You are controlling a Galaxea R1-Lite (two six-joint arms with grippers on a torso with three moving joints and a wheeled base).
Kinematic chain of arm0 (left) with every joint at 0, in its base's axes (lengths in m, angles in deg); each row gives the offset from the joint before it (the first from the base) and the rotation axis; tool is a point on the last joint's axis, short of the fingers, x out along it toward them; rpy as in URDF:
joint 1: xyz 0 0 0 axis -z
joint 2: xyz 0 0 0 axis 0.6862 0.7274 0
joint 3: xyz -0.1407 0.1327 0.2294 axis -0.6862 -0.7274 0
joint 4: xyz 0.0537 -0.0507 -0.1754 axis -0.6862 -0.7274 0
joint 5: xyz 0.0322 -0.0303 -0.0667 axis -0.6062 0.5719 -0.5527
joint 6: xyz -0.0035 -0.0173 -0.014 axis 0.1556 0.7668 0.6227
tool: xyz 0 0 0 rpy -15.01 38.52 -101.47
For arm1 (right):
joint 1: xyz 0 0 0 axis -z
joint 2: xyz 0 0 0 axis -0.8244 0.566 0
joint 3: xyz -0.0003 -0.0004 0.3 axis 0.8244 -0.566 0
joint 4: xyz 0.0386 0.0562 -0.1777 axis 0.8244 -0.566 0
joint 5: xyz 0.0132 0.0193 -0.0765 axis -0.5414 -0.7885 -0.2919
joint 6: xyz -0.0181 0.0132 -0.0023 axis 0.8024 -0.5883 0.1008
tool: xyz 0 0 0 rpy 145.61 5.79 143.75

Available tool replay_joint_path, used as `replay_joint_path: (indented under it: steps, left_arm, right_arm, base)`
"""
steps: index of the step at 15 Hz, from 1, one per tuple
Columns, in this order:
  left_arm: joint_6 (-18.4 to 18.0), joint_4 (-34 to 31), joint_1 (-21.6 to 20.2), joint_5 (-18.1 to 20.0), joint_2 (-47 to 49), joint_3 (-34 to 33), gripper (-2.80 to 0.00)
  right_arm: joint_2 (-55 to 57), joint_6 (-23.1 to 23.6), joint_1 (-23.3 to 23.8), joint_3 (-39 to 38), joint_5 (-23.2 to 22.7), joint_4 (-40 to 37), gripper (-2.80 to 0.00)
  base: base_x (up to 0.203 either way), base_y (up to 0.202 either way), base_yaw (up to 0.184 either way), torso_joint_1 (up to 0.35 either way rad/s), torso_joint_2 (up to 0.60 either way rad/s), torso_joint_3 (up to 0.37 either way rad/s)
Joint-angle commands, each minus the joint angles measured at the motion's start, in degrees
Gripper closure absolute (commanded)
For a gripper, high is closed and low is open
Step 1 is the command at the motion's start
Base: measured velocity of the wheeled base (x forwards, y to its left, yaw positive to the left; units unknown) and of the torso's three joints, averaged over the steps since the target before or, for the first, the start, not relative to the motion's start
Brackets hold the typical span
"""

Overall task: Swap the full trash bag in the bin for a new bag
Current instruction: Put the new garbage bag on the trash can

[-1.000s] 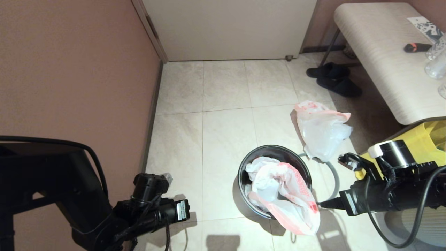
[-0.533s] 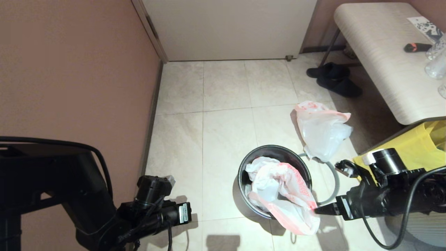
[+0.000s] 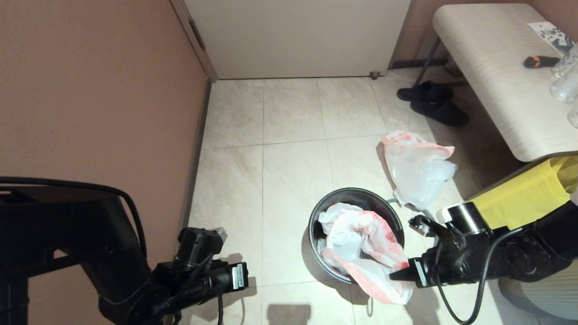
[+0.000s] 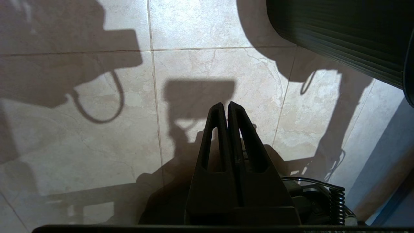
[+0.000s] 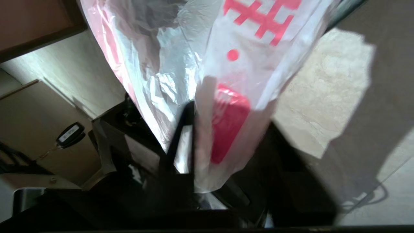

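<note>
Our right gripper (image 3: 395, 275) closes on the new bag (image 3: 361, 248) draped over the bin (image 3: 354, 196); the grip looks unsettled. Next we spread its edge over the rim. The full bag (image 3: 417, 169) lies behind; left gripper (image 4: 227, 108) parked, pressed together.

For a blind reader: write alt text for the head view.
The right claw reaches the white-and-red bag spilling over the black bin on a tiled floor. Another bag lies behind it; the left arm is parked near the wall.
</note>
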Motion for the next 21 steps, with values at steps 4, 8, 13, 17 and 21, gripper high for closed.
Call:
replay_joint_path:
  steps: [4,8,13,17,21]
  left_arm:
    - [0.2,0.3,-0.1,0.0,0.0,0.2,0.00]
    - [0.1,0.3,0.0,0.0,0.1,0.2,0.00]
    - [0.1,0.3,0.0,0.0,0.1,0.2,0.00]
    - [0.1,0.2,0.1,0.0,0.1,0.2,0.00]
    - [0.1,0.2,0.2,0.0,0.1,0.2,0.00]
  right_arm:
    - [5.1,0.5,2.4,0.5,3.2,3.7,0.00]
    - [8.5,4.9,3.6,1.2,8.6,3.7,0.00]
    - [12.4,6.4,3.3,2.3,11.4,4.9,0.00]
    - [13.3,1.8,1.7,2.0,11.5,10.3,0.00]
    - [15.2,0.7,1.2,2.1,15.2,15.2,0.00]
  base:
    - [0.000,0.000,0.000,0.000,0.00,0.000]
    - [0.000,0.000,0.000,0.000,0.00,0.000]
    - [0.000,0.000,0.000,0.000,0.00,0.000]
    - [0.000,0.000,0.000,0.000,0.00,0.000]
    - [0.000,0.000,0.000,0.000,0.00,0.000]
